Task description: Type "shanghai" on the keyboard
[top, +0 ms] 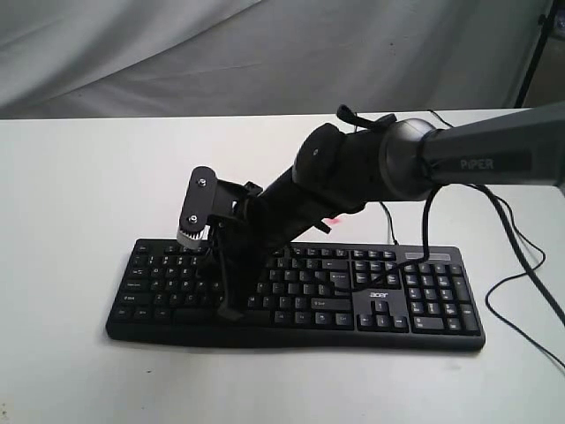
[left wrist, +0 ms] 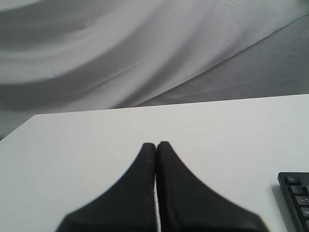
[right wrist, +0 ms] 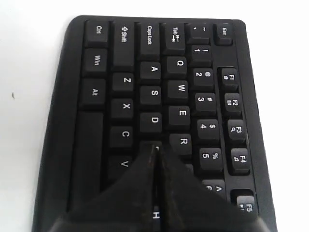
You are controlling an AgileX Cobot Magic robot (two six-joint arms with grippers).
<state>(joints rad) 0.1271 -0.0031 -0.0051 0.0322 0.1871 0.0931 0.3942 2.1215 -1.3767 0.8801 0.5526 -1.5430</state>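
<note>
The black keyboard (top: 424, 291) lies across the front of the white table, "acer" logo near its number pad. My right arm reaches from the right over its left half. My right gripper (top: 231, 309) points down at the letter keys, fingers pressed together and holding nothing. In the right wrist view the keyboard (right wrist: 125, 58) fills the frame and the right gripper (right wrist: 155, 146) has its tips over the F key, with the H key showing behind them; contact cannot be judged. My left gripper (left wrist: 156, 144) is shut and empty over bare table, with a keyboard corner (left wrist: 297, 193) off to one side.
Thin black cables (top: 521, 265) trail over the table (top: 79, 177) to the right of the keyboard. A grey cloth backdrop (top: 265, 53) hangs behind the table's far edge. A dark stand leg (top: 534, 53) rises at the back right.
</note>
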